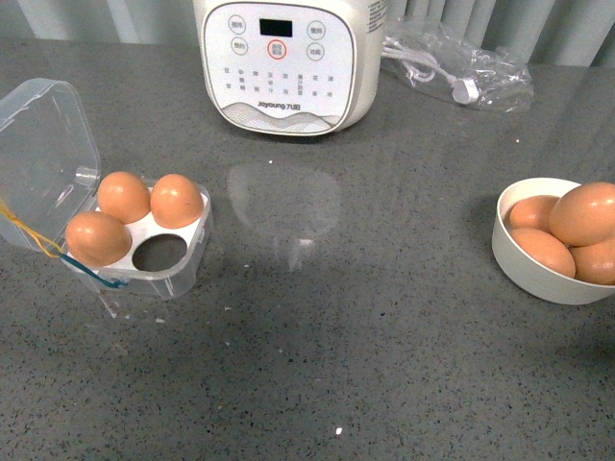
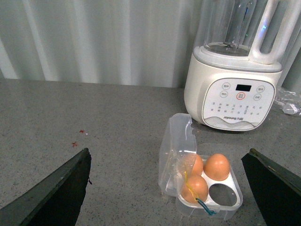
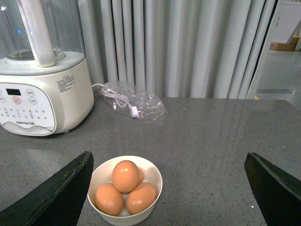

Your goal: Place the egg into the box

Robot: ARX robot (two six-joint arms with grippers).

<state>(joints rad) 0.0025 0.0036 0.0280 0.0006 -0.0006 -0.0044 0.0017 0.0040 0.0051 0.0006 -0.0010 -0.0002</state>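
The box (image 1: 183,274) lies at the table's left with its clear lid (image 1: 43,144) swung open. Three brown eggs fill its cells and the near right cell (image 1: 159,254) is empty. Several more brown eggs are heaped in a white bowl (image 1: 528,274) at the right, and the topmost egg (image 1: 584,213) rests on the others. Neither arm shows in the front view. My left gripper (image 2: 168,157) hangs open above and before the box (image 2: 201,211). My right gripper (image 3: 168,157) is open, with the bowl (image 3: 124,217) and its top egg (image 3: 125,175) near one finger.
A white blender base (image 1: 288,62) stands at the back centre. A clear plastic bag with a white cable (image 1: 461,67) lies at the back right. Grey curtain closes off the far side. Bare grey tabletop (image 1: 327,317) stretches between box and bowl.
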